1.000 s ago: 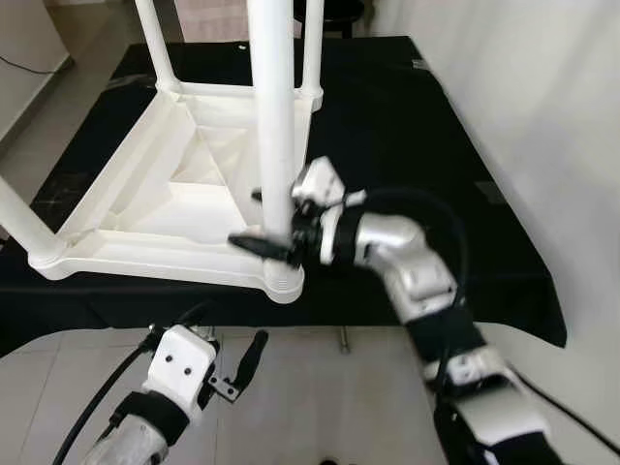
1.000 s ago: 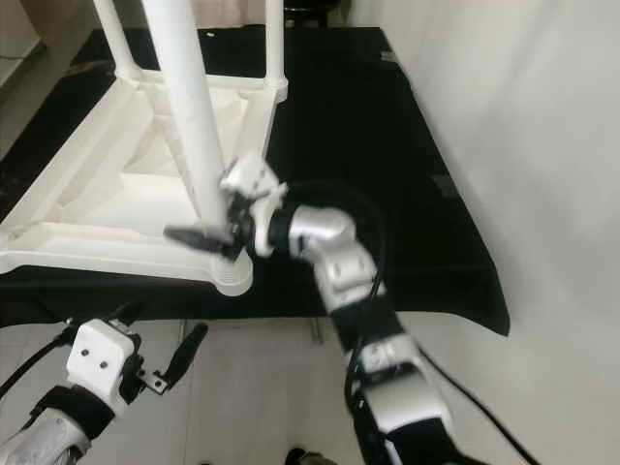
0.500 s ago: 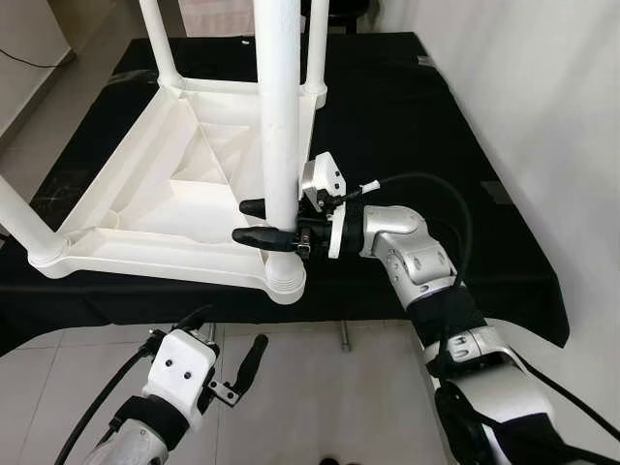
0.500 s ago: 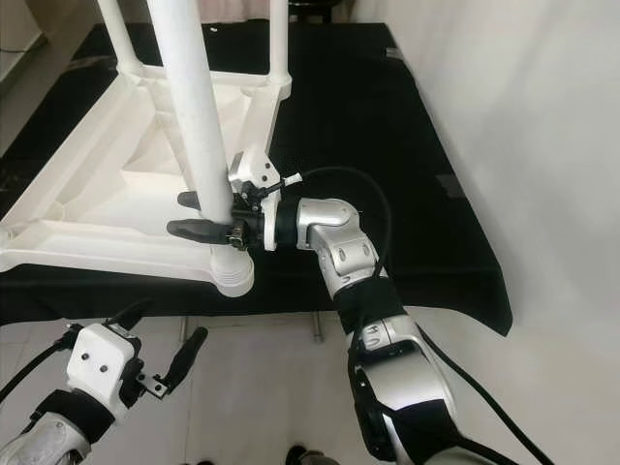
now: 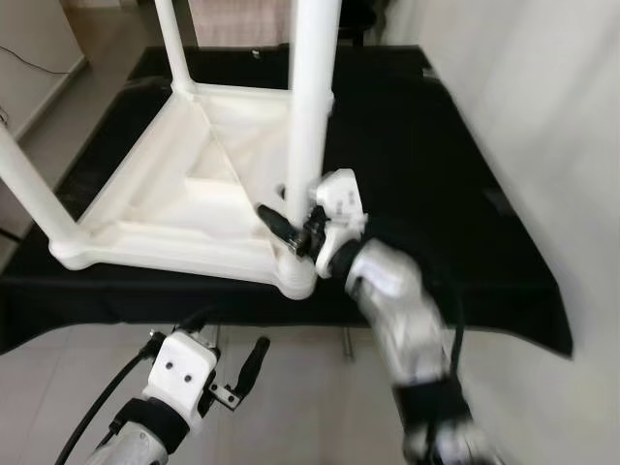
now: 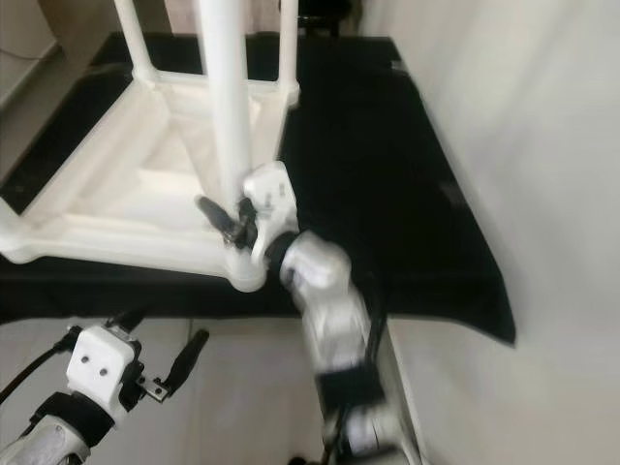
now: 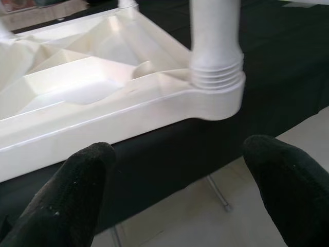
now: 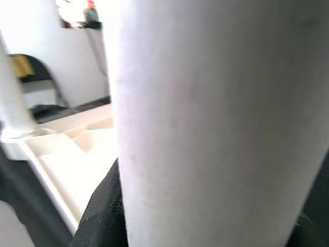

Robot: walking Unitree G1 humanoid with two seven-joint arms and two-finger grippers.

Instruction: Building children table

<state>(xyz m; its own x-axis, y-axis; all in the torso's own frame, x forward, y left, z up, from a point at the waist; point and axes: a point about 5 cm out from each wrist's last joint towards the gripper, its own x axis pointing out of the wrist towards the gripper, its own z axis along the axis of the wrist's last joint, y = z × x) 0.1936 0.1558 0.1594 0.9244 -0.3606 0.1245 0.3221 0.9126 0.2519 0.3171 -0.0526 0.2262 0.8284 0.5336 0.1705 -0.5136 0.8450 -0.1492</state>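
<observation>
The children table (image 5: 184, 208) is white plastic and lies upside down on a bigger table (image 5: 407, 126) under a black cloth, with its legs pointing up. It sits at about 10 o'clock from the middle of the head view.

Nearest of all, at 7 o'clock, the left gripper (image 5: 225, 366) hangs low over the pale floor (image 5: 310, 387), just in front of the black cloth's edge. Its fingers (image 7: 77, 180) are spread wide and hold nothing.

A bit farther in, the right gripper (image 5: 291, 225) is at the bottom of the near leg (image 5: 312, 107), just above the corner socket (image 5: 295, 276). Its fingers look closed around the leg, but the arm is blurry, so that is my best guess — not a sure thing.

How will it handle? The plastic looks light, stiff and smooth, so I think it may slip in a loose grip. The leg is round and long. Low down near the socket seems the best place to hold it, because a push up high could tip it.

The left wrist view shows something the head views hide — the ridged rings at the foot of the leg (image 7: 216, 72) where it goes into the corner. The right wrist view is very close up to the leg (image 8: 216, 128), with black fingers hugging its sides.

Farthest away, the other legs (image 5: 174, 44) stand at 11 and 12 o'clock.
</observation>
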